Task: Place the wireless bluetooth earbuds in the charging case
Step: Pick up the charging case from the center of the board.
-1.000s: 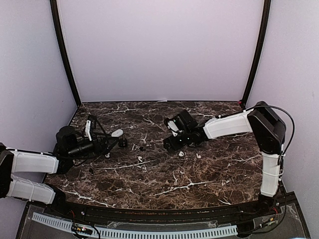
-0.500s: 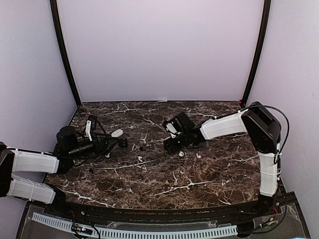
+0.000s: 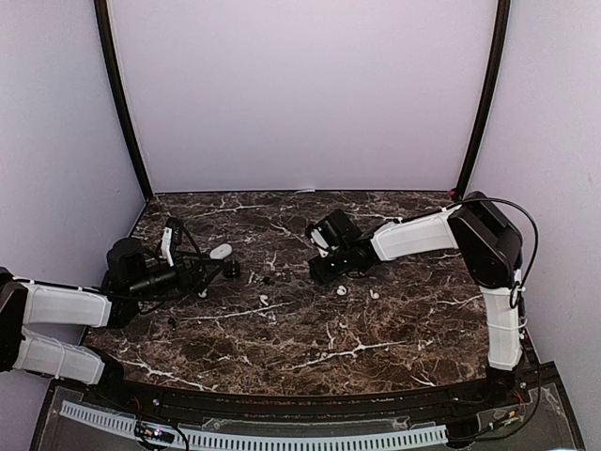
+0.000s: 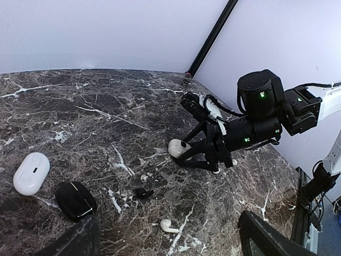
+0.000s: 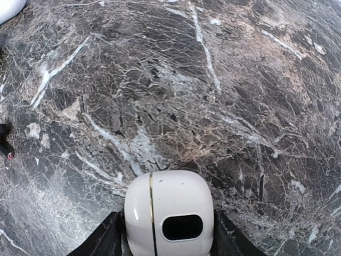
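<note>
Marble table (image 3: 394, 329): left gripper (image 3: 212, 272) wide open and empty, with a small white case (image 4: 31, 173) and a black case (image 4: 75, 200) just by its tips. White earbuds (image 3: 264, 300) lie loose mid-table, touching neither gripper. Right gripper (image 3: 317, 270) clamps the white charging case (image 5: 169, 218); two earbuds lie near it.

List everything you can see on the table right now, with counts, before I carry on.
white charging case: two, white; one between the right jaws, the other beside the black case
black charging case: one, black; left side of the table
white earbuds: at least three, white; loose mid-table
black earbud: one, black; between black case and right arm
table: one, dark marble
left gripper: black; jaws open, empty
right gripper: black; jaws against both sides of a white case
</note>
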Robot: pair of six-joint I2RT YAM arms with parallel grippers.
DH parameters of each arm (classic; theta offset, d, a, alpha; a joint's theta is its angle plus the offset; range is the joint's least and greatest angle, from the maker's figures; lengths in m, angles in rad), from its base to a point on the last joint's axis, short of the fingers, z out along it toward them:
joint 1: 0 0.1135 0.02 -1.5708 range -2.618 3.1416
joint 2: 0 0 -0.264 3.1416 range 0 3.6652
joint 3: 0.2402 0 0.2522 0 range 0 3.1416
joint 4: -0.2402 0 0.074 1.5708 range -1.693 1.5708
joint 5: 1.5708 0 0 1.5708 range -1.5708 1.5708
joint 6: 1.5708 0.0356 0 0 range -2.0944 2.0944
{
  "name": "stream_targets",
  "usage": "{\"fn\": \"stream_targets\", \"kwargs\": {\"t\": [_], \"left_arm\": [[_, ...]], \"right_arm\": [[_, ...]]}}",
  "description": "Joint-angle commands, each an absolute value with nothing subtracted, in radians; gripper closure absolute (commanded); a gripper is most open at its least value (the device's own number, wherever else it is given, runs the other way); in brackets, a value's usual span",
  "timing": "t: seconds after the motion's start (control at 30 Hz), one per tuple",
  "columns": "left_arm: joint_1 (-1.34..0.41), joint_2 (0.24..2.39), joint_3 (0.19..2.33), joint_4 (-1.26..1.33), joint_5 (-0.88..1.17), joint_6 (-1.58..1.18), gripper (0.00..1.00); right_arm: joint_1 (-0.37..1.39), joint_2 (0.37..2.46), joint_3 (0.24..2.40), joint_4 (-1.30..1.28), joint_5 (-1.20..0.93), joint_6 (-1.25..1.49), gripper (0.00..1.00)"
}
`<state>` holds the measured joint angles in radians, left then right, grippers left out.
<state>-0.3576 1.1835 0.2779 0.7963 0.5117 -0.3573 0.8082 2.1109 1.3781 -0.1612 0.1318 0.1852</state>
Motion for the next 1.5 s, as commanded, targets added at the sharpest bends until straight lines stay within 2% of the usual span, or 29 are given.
{"fn": "stream_targets", "kwargs": {"t": [0.0,0.3,0.77,1.07,1.13,1.2,1.33,1.4,1.47], "left_arm": [[-0.363,1.157,0.272,0.815,0.504,-0.337,0.07],[-0.362,1.155,0.274,0.813,0.502,-0.334,0.08],[-0.362,1.145,0.28,0.793,0.5,-0.336,0.08],[-0.364,1.144,0.281,0.788,0.491,-0.341,0.08],[-0.366,1.144,0.283,0.785,0.488,-0.341,0.08],[-0.366,1.142,0.284,0.779,0.485,-0.34,0.08],[-0.366,1.138,0.285,0.778,0.483,-0.34,0.09],[-0.366,1.137,0.282,0.779,0.484,-0.341,0.09],[-0.366,1.136,0.282,0.779,0.485,-0.341,0.09]], "right_arm": [[0.81,2.12,1.394,-0.162,0.155,0.196,0.48],[0.817,2.062,1.347,-0.149,0.12,0.182,0.65],[0.959,1.86,1.1,-0.12,0.103,0.341,0.65],[1.101,1.797,1.028,-0.154,0.234,0.545,0.64],[1.115,1.781,1.008,-0.145,0.246,0.574,0.62],[1.123,1.765,0.988,-0.124,0.241,0.588,0.55],[1.124,1.733,0.978,-0.12,0.218,0.591,0.25],[1.124,1.708,0.969,-0.115,0.2,0.584,0.2],[1.123,1.672,0.959,-0.111,0.191,0.579,0.2]]}}
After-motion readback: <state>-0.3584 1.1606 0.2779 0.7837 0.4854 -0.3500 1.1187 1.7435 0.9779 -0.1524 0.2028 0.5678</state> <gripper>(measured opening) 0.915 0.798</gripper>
